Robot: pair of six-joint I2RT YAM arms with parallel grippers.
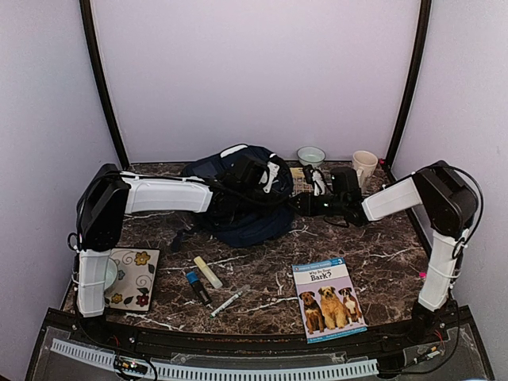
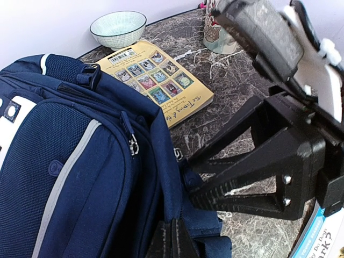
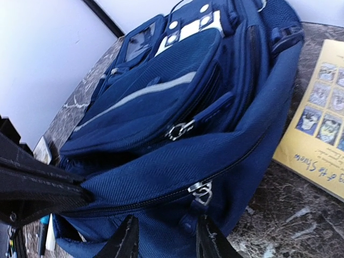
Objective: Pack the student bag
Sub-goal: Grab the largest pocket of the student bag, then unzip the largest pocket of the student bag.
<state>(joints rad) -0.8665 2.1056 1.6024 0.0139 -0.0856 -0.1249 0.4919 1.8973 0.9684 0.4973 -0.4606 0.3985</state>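
Fingers spread on the right gripper (image 3: 165, 239), silver zipper pull (image 3: 201, 191) of the large navy fabric backpack (image 3: 161, 107) just at twelve o'clock. The left gripper (image 2: 172, 239) pinches its rim.

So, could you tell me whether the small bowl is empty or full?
Empty: the left wrist view shows the bowl with a bare inside.

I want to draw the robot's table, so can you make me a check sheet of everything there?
Surface: dark marbled tabletop, nothing spilled.
Job's things: navy blue fabric backpack, lying near the back.
Clutter: pale ceramic bowl, cream mug, yellow paperback, dog picture book, flowered card, yellow highlighter, blue-and-black marker, white pen.
Grippers: left gripper shut on backpack's edge; right gripper open beside its silver zip pull.
Cables: black cable loops off the right elbow.
Surroundings: plain white walls.
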